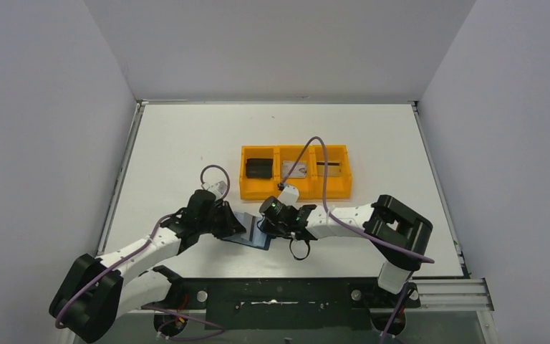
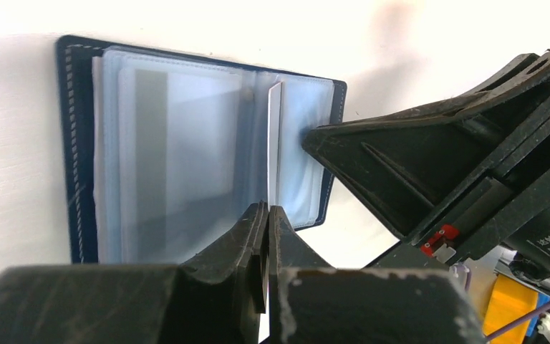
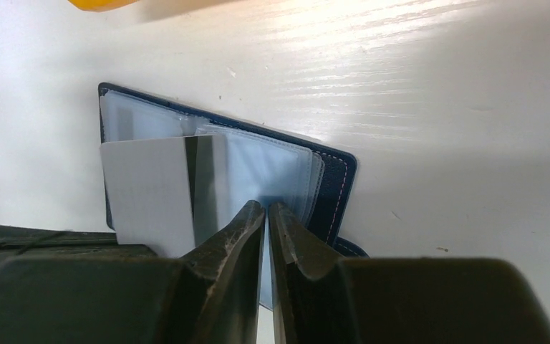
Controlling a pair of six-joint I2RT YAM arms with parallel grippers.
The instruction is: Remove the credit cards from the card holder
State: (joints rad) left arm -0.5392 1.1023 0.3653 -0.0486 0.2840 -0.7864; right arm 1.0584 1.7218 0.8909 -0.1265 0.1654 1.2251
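Left fingers are pinching the silver-grey card edge-on, long axis pointing away, while right fingers are seemingly clamping the card holder.

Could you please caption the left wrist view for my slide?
Left gripper, jaws shut on a white card, edge-on against the open holder.

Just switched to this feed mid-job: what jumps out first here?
Both grippers meet over the open card holder at the near middle of the table: the left gripper, jaws shut, pinches a white card with a dark stripe, raised on edge, while the right gripper nips a clear sleeve. Behind, the orange tray holds a silver card and a gold card.
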